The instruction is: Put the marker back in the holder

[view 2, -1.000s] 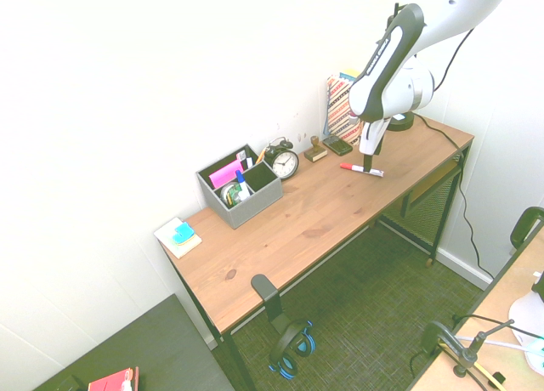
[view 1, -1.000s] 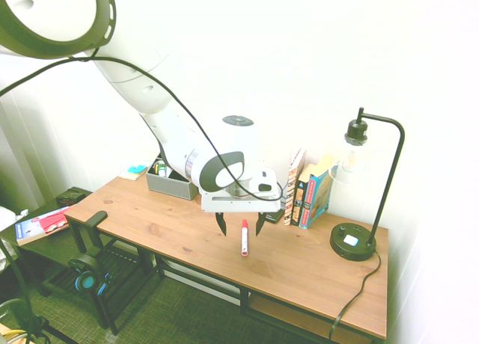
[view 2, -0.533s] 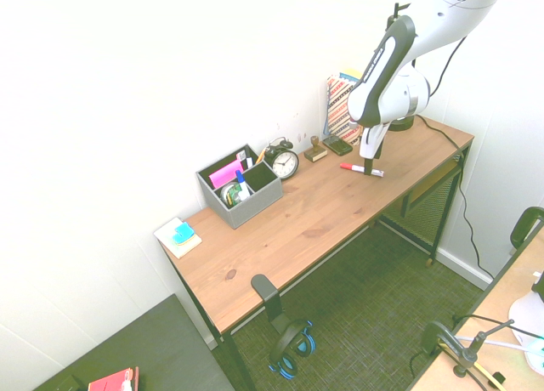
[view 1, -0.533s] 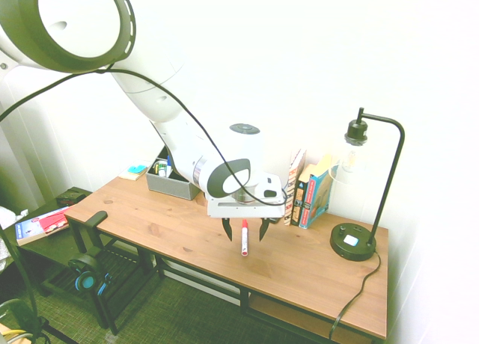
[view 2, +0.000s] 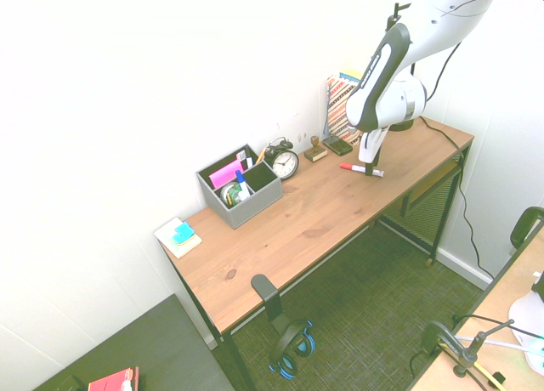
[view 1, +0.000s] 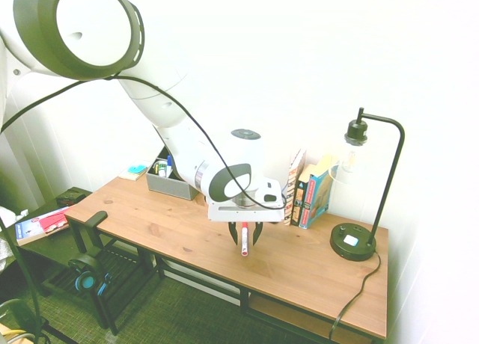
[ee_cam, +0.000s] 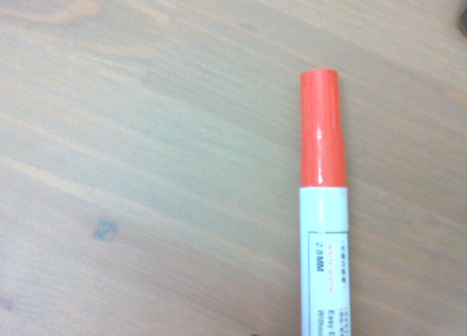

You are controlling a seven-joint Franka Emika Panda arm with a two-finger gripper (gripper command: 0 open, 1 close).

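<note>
Grey holder (view 2: 239, 191) at the wall end of the wooden desk (view 2: 314, 225), well apart from the arm; pink paper, a blue-capped pen and a roll of green tape stood in its compartments. Black alarm clock (view 2: 283, 161) just beside it. Red-capped marker (view 1: 244, 240) lay flat on the desk in front of the row of books (view 1: 307, 188), white barrel and red cap sharp in the wrist view (ee_cam: 322, 204). Gripper (view 1: 245, 234) pointed straight down over the marker, fingers drawn in close on either side of the barrel; could not tell whether already pressing on it. Compared with a second before: fingers had stood wide apart and slightly higher, now lowered and narrowed round the marker. Marker itself unmoved.
</note>
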